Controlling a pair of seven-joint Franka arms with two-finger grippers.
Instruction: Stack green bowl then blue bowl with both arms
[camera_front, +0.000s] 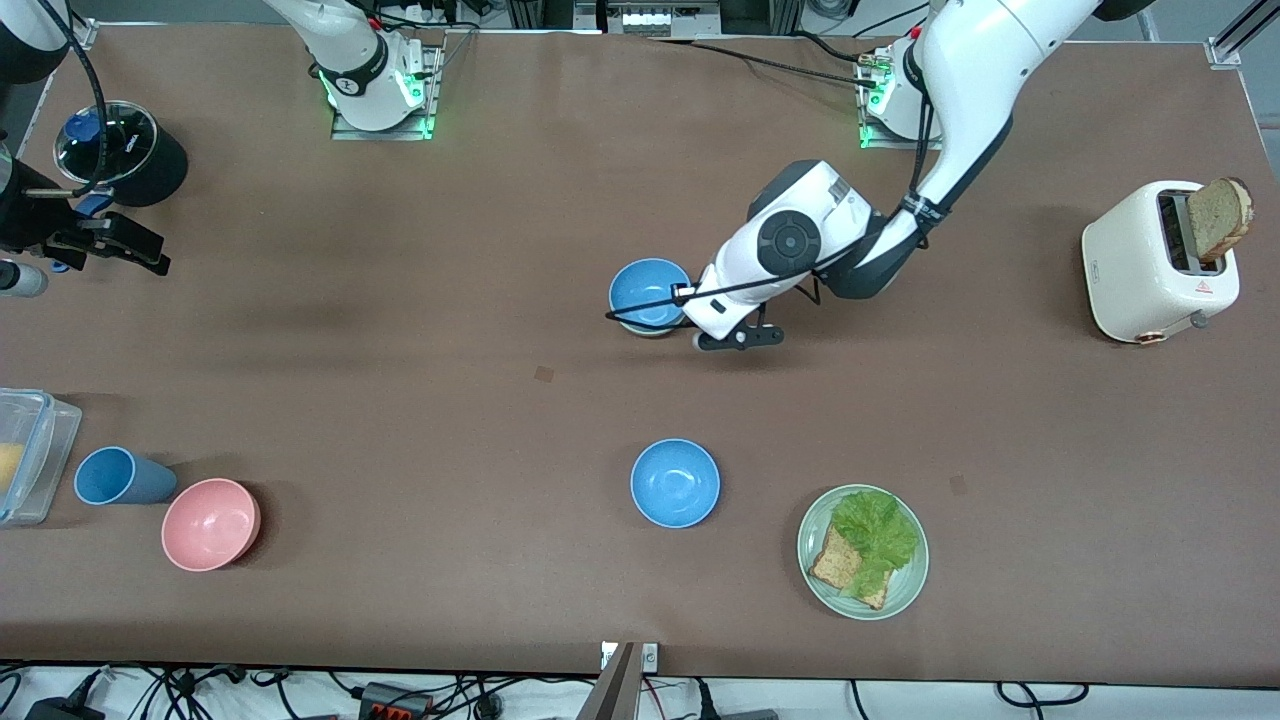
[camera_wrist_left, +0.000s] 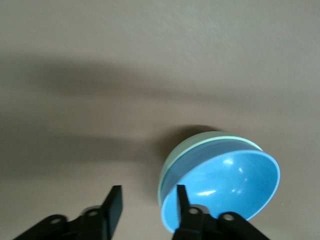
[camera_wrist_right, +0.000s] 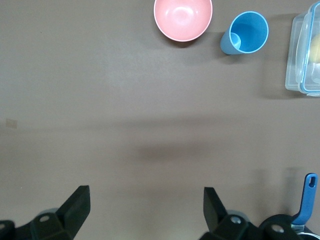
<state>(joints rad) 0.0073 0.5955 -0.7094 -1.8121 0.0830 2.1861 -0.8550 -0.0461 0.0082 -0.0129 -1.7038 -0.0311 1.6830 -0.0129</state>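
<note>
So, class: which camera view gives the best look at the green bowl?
The left wrist view: the green bowl shows as a pale rim and wall around the blue bowl nested in it, beside the open left pincer. The front view shows only a sliver under the blue bowl. The right wrist view misses it.

My left arm comes down from its base at the upper right of the front frame, elbow bent, forearm slanting toward the middle of the picture with the wrist low over the table. My left gripper (camera_front: 700, 325) (camera_wrist_left: 147, 205) points down, its two black fingers (camera_wrist_left: 114, 202) spread apart with open space between them. My right arm waits at the upper left edge of the front frame, mostly out of the picture. My right gripper (camera_front: 110, 245) (camera_wrist_right: 145, 210) hangs high, fingers (camera_wrist_right: 80, 205) set wide apart and holding nothing.
</note>
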